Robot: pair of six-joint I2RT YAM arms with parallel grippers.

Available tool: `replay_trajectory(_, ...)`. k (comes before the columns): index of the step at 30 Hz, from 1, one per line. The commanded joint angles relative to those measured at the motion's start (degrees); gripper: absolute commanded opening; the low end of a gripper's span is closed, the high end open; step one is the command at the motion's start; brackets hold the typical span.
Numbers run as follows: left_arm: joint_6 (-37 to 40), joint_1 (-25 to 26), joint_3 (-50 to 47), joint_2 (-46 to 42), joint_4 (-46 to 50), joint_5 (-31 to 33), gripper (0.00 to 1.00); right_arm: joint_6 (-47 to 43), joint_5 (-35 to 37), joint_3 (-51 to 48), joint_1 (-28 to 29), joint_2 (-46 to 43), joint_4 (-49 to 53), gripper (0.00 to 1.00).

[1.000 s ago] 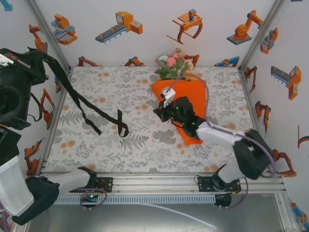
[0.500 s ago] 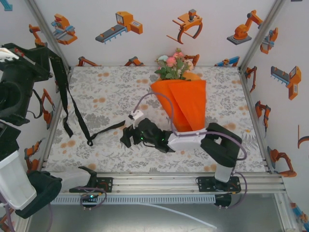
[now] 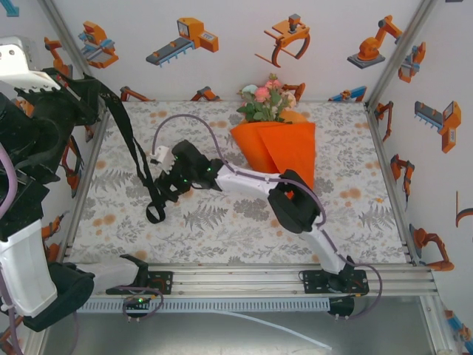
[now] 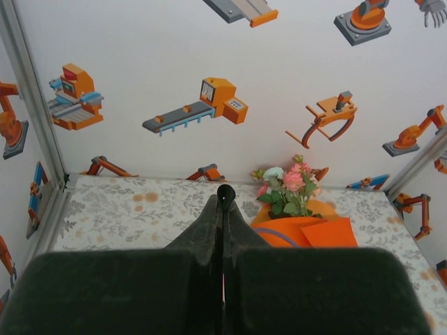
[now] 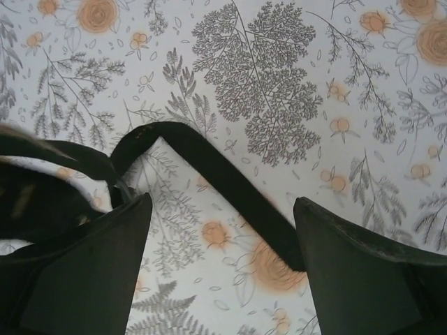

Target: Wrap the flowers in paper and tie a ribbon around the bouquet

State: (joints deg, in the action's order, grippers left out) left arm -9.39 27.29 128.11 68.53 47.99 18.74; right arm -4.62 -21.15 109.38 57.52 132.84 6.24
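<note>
Ribbon (image 5: 209,167) held ready
Left gripper (image 4: 223,255) clamps the ribbon aloft so its tail drapes under the right gripper's (image 5: 221,209) wide-open jaws.

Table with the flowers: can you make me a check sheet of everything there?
Surface: flowery tablecloth, lying flat.
Job's things: flowers sit in the orange paper at the back; black ribbon hangs from the left claw to the cloth, not tied on.
Clutter: nothing seen.
Claws: left claw raised, shut on the ribbon; right claw open, ribbon between its fingers.
Cables: purple-grey cable loops over the right arm.
Surroundings: white walls with robot pictures; metal rail in front.
</note>
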Motion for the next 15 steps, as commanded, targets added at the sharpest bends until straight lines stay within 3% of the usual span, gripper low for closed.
replay_trajectory(1, 0.3, 0.0, -0.2, -1.4, -1.8, -0.4, 0.0, -6.6, -5.0, 10.0, -0.1, 6.9, 18.2, 0.75)
replay_trajectory(10, 1.3, 0.0, -1.3, -2.8, -2.0, 0.2, 0.0, -12.0, 2.0, 26.2, -0.1, 17.8, 30.8, 0.74)
replay_trajectory(13, 1.5, 0.0, -1.6, -3.1, -2.5, 0.3, 0.0, -11.9, 3.1, 26.4, 0.1, 18.6, 31.9, 0.66)
replay_trajectory(15, 1.5, 0.0, -2.3, -3.6, -3.1, 0.5, 0.0, -11.9, 6.5, 26.0, 0.3, 18.9, 32.7, 0.54)
